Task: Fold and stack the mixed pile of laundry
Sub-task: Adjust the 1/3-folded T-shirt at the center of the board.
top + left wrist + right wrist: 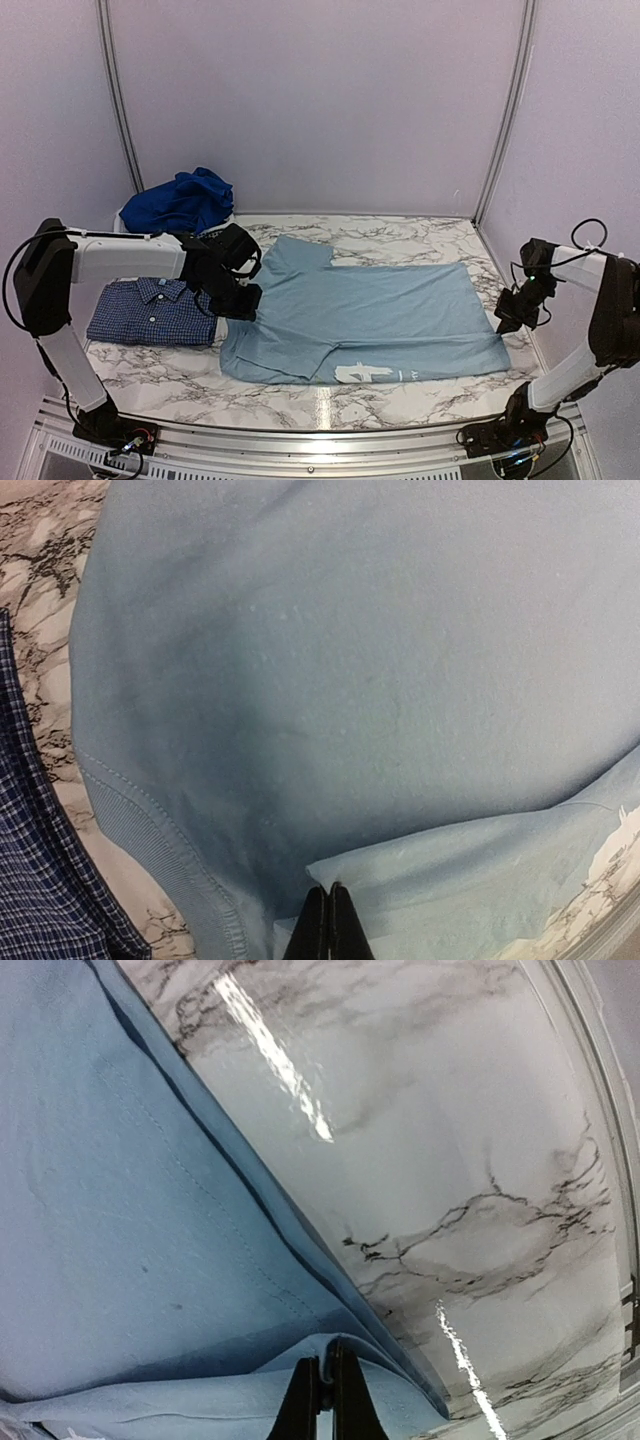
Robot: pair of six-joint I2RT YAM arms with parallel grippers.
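The pale blue T-shirt (380,305) lies spread across the marble table, its near part folded over so the white print (365,373) shows at the front edge. My left gripper (240,305) is at the shirt's left edge. In the left wrist view it (329,900) is shut, with a raised fold of the T-shirt (380,660) pinched at its tips. My right gripper (506,318) is at the shirt's right edge. In the right wrist view it (327,1375) is shut on a fold of the T-shirt (120,1210). The navy check shirt (150,312) lies folded at the left. Royal blue clothes (180,200) are heaped at the back left.
The navy check shirt (40,880) lies close to the left of the T-shirt's ribbed collar. Bare marble table (430,1160) runs right of the T-shirt to the metal edge rail (610,1160). White walls close the back and sides.
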